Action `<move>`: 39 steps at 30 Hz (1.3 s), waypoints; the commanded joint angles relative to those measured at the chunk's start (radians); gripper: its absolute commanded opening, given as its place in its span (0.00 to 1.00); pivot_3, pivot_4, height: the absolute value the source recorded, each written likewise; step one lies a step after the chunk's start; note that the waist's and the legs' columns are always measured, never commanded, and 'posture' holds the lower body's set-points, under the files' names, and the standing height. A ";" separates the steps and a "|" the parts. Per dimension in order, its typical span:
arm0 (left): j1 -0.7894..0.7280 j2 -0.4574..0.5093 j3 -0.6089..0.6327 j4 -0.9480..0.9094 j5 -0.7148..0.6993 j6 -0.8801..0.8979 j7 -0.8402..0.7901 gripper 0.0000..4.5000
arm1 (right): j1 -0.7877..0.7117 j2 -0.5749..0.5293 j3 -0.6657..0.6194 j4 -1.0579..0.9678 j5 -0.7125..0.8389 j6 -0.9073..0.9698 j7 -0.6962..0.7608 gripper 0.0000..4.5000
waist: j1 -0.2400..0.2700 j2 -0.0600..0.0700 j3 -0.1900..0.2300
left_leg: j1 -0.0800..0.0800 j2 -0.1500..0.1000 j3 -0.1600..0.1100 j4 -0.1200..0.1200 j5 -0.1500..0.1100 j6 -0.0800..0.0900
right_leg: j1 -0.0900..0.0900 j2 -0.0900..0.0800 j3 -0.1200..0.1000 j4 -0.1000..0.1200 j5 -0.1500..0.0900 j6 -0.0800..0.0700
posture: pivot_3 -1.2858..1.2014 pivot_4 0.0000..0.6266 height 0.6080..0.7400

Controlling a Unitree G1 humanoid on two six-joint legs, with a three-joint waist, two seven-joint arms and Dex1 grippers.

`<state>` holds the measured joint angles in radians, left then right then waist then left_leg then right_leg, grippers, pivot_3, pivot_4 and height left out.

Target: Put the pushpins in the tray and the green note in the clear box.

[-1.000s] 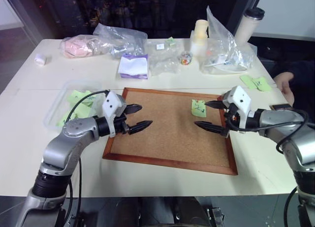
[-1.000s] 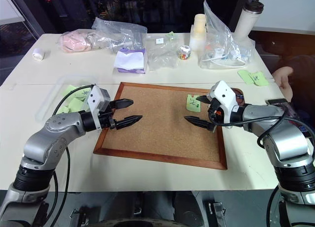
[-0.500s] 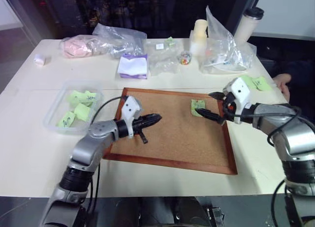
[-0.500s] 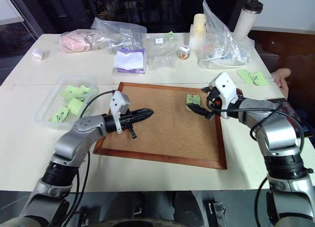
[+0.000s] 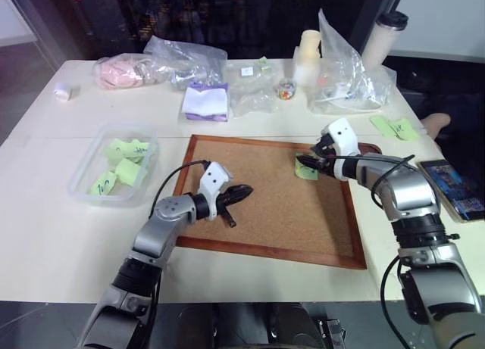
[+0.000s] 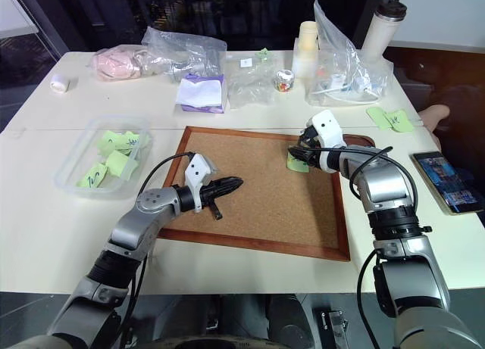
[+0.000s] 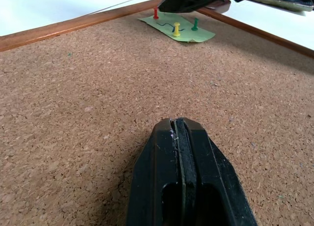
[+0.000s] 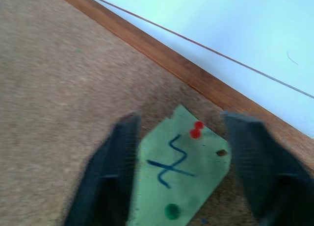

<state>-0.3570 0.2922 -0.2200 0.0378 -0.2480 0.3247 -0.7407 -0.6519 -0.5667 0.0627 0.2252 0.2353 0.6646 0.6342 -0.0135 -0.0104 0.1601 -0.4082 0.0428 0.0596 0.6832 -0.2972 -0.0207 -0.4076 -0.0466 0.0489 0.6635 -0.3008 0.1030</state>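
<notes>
Three pushpins sit in the green note (image 7: 177,29) right now: a red pushpin (image 7: 156,12), a yellow pushpin (image 7: 176,32) and a green pushpin (image 7: 195,24), all standing upright in the paper. The note is pinned flat on the cork board (image 5: 258,228), up near the board's far right corner, close to the wooden frame.

The right gripper (image 8: 179,174) hangs right over the note with its fingers about half open, one on each side of the paper, nothing between them. From the head camera it's reaching in from the right edge of the board, tips over the note.

The left gripper (image 7: 177,124) has its two fingers pressed fully together, holding nothing, low over bare cork in the middle-left of the board and pointing towards the note, well apart from it.

The clear box (image 5: 85,188) is on the table just left of the board, already with several green notes inside. The tray (image 5: 370,148) peeks out as a reddish-brown edge behind the right arm, just beside the board's far right corner.
</notes>
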 commanded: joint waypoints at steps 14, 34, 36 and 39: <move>0.039 -0.005 -0.002 -0.040 0.009 0.006 0.019 0.00 | -0.057 0.049 -0.009 0.179 -0.063 -0.140 0.023 0.47 | -0.001 0.000 0.000 | 0.000 0.000 0.000 0.000 0.000 0.000 | 0.000 0.000 0.000 0.000 0.000 0.000 | 0.52 0.24 1.00; 0.052 -0.007 -0.015 -0.013 0.028 0.020 0.015 0.00 | -0.069 0.032 -0.026 0.078 -0.086 -0.111 0.051 0.01 | -0.001 0.000 0.000 | 0.000 0.000 0.000 0.000 0.000 0.000 | 0.000 0.000 0.000 0.001 0.000 0.000 | 0.52 0.24 1.00; 0.054 -0.006 -0.018 -0.012 0.031 0.021 0.014 0.00 | -0.072 0.030 -0.032 0.068 -0.083 -0.103 0.049 0.01 | -0.001 0.000 0.000 | 0.000 0.000 0.000 0.000 0.000 0.000 | 0.000 0.000 0.000 0.001 0.000 0.000 | 0.52 0.24 1.00; 0.058 -0.020 -0.009 0.011 0.032 0.008 0.027 0.00 | -0.078 0.024 -0.048 0.038 -0.073 -0.079 0.047 0.01 | -0.001 0.001 0.000 | 0.000 0.000 0.000 0.000 0.000 0.000 | 0.000 0.000 0.000 0.001 0.000 0.000 | 0.52 0.24 1.00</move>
<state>-0.3224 0.2811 -0.2190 0.0083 -0.2265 0.3195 -0.7200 -0.6903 -0.5269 0.0620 0.3469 0.1342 0.5937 0.6751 -0.0147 -0.0098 0.1598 -0.4078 0.0430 0.0598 0.6831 -0.2971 -0.0207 -0.4074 -0.0467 0.0490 0.6641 -0.3008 0.1031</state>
